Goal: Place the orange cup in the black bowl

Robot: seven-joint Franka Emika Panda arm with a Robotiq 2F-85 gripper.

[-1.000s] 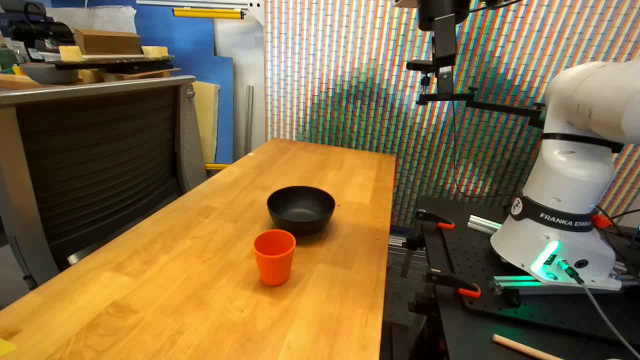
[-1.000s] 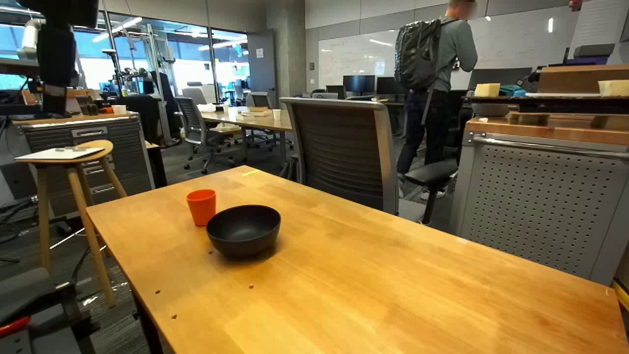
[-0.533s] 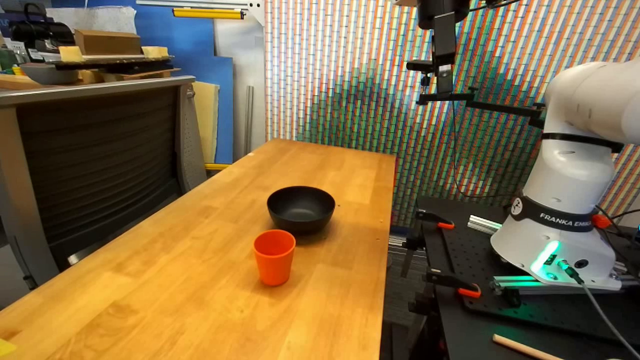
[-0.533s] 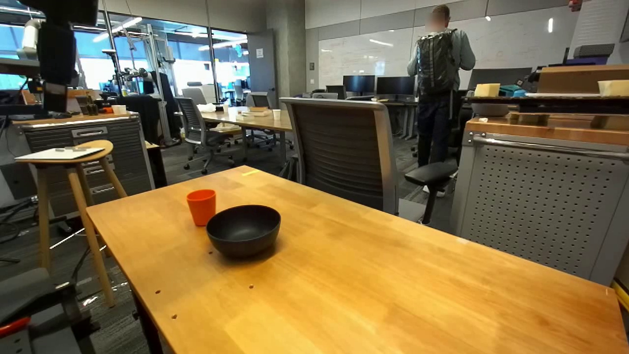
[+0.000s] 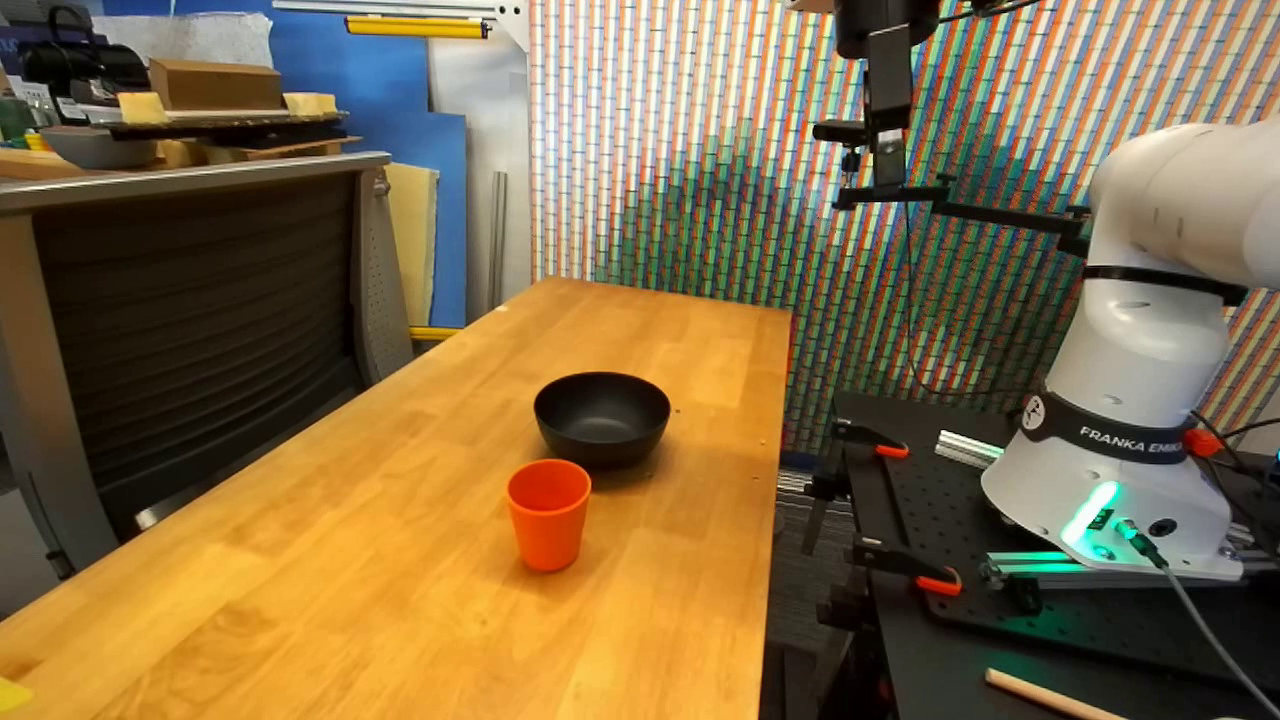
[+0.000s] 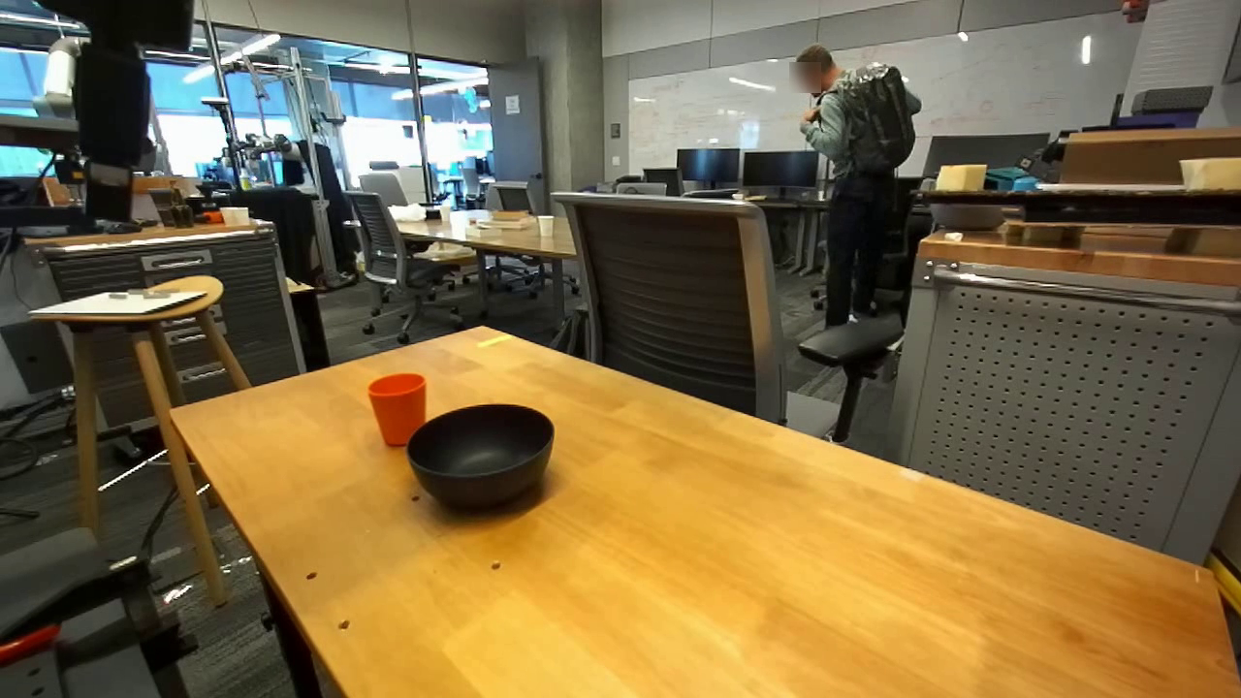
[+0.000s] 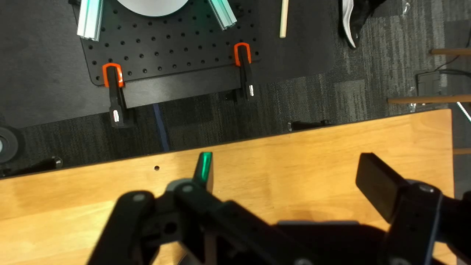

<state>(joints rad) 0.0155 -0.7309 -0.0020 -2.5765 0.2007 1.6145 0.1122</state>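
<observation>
The orange cup (image 5: 548,525) stands upright on the wooden table, and it also shows in an exterior view (image 6: 398,412). The black bowl (image 5: 602,445) stands upright close beside the cup, and it also shows in an exterior view (image 6: 481,475). Nothing is seen inside either. My gripper (image 7: 285,162) is open with nothing between its fingers. It hangs high above the table, seen at the top edge in both exterior views (image 5: 888,160) (image 6: 109,189). In the wrist view the cup is out of view and only a dark curved edge, probably the bowl, shows at the bottom.
The wooden table (image 5: 400,540) has its edge facing the robot's black base table (image 7: 176,84), with a gap between them. Orange-tipped clamps (image 7: 113,79) sit on that base table. A chair (image 6: 679,301) stands at the table's far side. A black bar (image 5: 1000,218) stands out behind the gripper.
The cup, the bowl and my gripper look unmoved. In the background, a person with a backpack has shifted and turned.
</observation>
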